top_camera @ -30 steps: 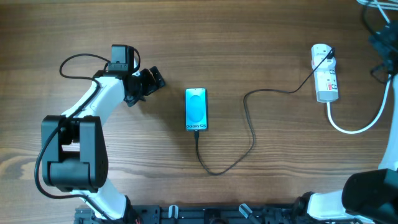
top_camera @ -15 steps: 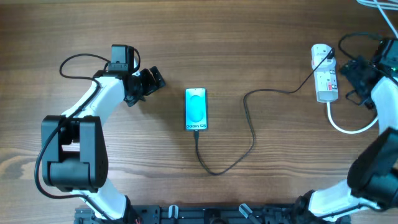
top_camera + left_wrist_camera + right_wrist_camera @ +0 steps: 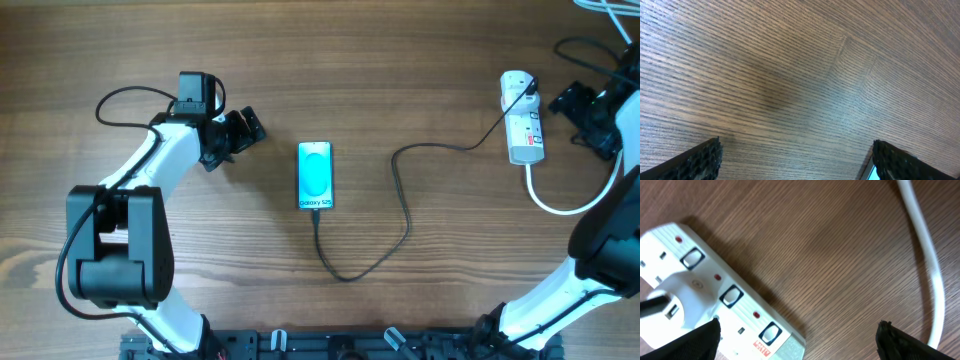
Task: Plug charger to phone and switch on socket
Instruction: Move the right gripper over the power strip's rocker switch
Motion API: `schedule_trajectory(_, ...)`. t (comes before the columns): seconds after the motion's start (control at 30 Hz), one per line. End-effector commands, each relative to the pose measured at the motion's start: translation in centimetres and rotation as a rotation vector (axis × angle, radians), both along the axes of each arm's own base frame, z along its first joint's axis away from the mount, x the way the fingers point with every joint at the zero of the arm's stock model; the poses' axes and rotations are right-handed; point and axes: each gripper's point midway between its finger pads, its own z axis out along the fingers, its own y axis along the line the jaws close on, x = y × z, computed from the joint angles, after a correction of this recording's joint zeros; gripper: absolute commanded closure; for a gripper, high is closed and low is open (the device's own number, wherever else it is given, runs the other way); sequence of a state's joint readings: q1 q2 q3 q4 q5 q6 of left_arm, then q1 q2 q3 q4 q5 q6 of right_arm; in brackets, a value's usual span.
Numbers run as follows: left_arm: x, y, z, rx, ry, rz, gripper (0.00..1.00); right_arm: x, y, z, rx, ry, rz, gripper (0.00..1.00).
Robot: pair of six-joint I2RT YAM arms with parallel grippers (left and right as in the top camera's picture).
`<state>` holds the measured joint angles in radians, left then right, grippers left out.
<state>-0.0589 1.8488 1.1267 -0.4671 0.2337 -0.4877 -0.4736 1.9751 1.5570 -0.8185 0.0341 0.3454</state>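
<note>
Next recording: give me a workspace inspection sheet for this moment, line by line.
Surface: brown wood-grain table.
Job's things: turquoise-screened black-framed smartphone flat mid-table; thin black charger cable meets its near end; white oblong power strip far right, plug fitted, switch state unreadable.
Clutter: nothing seen.
Claws: left claw open, empty, left of phone; right claw open, empty, beside strip, not touching.
Cables: thick white lead curves away from strip.
Surroundings: black rail along near edge.

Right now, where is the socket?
In the overhead view, the socket lies far right on the table, just left of the right tool, the charger plugged into its far end.
</note>
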Motion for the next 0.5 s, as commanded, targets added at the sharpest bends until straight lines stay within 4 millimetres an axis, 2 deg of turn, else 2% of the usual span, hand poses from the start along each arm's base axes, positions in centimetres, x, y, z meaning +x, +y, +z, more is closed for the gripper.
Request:
schedule_trajectory(0.0, 0.2, 0.1, 0.9, -0.002, -0.024, -0.005, 0.00, 0.0, -0.1, -2.3, 0.024, 0.043, 0.027, 0.00)
schedule_trajectory(0.1, 0.2, 0.1, 0.9, -0.002, -0.024, -0.005, 0.00, 0.3, -0.2, -5.7, 0.046, 0.082, 0.032, 0.00)
schedule_trajectory(0.17, 0.2, 0.1, 0.9, -0.002, -0.024, -0.005, 0.00, 0.5, 0.2, -7.2, 0.076, 0.089, 0.038, 0.00)
schedule_trajectory(0.33, 0.2, 0.1, 0.9, -0.002, -0.024, -0.005, 0.00, 2.3, 1.5, -7.3, 0.127, 0.007, 0.153, 0.00)
schedule_trajectory(0.47, 0.2, 0.1, 0.9, -0.002, -0.024, -0.005, 0.00, 2.5, 1.4, -8.5, 0.114, -0.015, 0.153, 0.00)
